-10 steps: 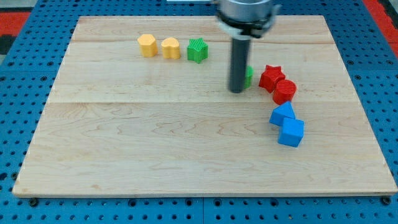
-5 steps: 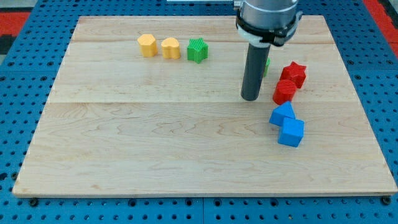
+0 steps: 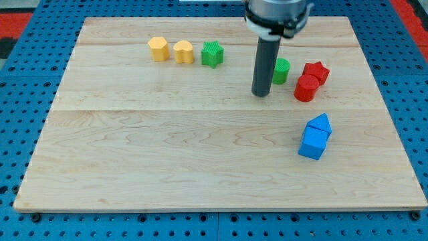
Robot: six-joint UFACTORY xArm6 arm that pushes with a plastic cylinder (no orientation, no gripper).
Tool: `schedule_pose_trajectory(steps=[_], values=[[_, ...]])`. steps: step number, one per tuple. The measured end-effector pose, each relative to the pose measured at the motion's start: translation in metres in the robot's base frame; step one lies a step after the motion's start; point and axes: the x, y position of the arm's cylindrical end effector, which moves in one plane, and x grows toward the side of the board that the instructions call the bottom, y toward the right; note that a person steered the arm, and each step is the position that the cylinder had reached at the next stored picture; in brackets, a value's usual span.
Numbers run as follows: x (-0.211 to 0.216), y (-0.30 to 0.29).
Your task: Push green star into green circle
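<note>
The green star (image 3: pixel 212 53) sits near the view's top, left of centre, beside two yellow blocks. The green circle (image 3: pixel 281 70) lies to its right, partly hidden behind my rod. My tip (image 3: pixel 260 94) rests on the board just below and left of the green circle, well to the right of and below the green star. The tip is not touching the star.
A yellow hexagon-like block (image 3: pixel 158 48) and a yellow heart (image 3: pixel 183 51) sit left of the star. A red star (image 3: pixel 315 71) and a red cylinder (image 3: pixel 306 88) lie right of the green circle. Two blue blocks (image 3: pixel 314 136) lie lower right on the wooden board (image 3: pixel 134 154).
My rod swung right and then back left. The green circle moved up and right. The red blocks shifted up and the upper blue block shifted right. The green star has not moved.
</note>
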Motion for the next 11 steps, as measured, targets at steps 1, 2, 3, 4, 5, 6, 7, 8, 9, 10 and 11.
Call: schedule_pose_trajectory(steps=[1, 2, 3, 4, 5, 6, 7, 8, 9, 10, 11], values=[[-0.015, -0.023], [-0.05, 0.008], [-0.005, 0.023], [-0.031, -0.059], [-0.031, -0.106], [-0.063, -0.1], [-0.101, -0.119], [-0.142, -0.129], [-0.137, -0.078], [-0.088, -0.007], [-0.111, -0.058]])
